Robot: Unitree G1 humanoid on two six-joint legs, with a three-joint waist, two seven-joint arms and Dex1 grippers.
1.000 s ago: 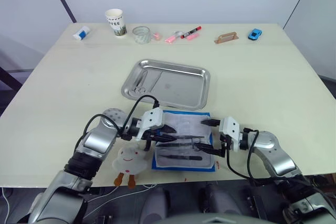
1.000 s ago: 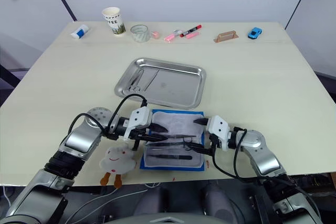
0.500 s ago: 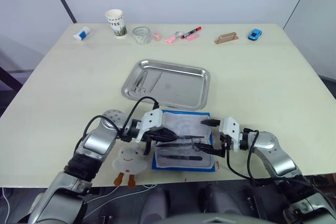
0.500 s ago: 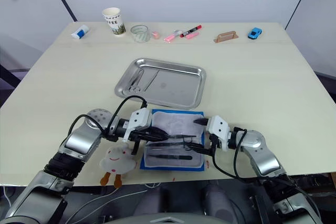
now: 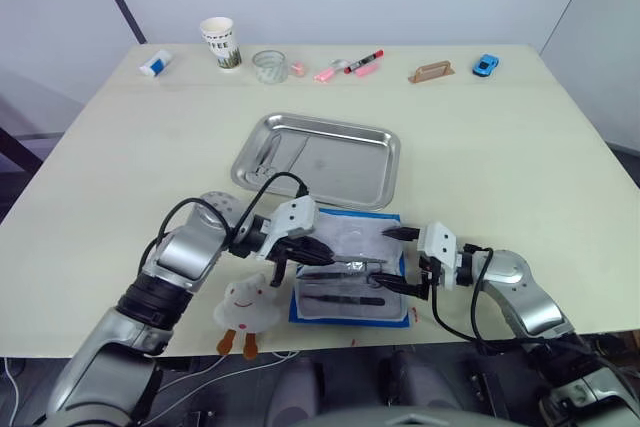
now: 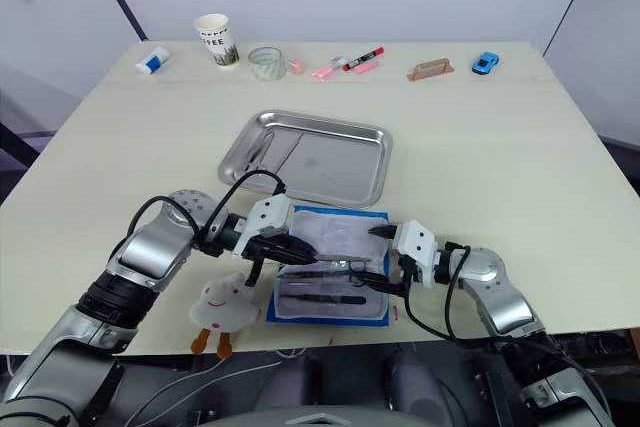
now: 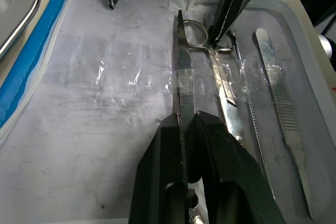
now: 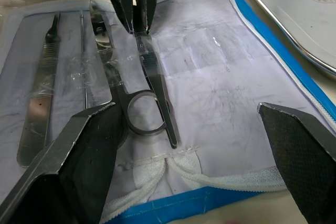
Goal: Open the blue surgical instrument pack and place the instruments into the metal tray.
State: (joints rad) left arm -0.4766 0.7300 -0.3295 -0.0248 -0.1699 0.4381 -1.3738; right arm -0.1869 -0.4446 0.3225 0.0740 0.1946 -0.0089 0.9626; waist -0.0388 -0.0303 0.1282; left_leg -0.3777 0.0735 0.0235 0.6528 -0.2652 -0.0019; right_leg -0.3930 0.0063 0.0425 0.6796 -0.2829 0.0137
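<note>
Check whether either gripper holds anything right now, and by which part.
The left gripper is shut on a slim silvery metal instrument at one end, over the opened blue fabric pack. The right gripper is open, holding nothing.

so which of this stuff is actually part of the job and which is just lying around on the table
Part of the job:
- blue surgical instrument pack, lying open
- instruments on its lining
- metal tray
- left gripper, shut on forceps
- right gripper, open at the pack's edge

Just lying about:
- white plush toy
- paper cup
- markers
- blue toy car
</note>
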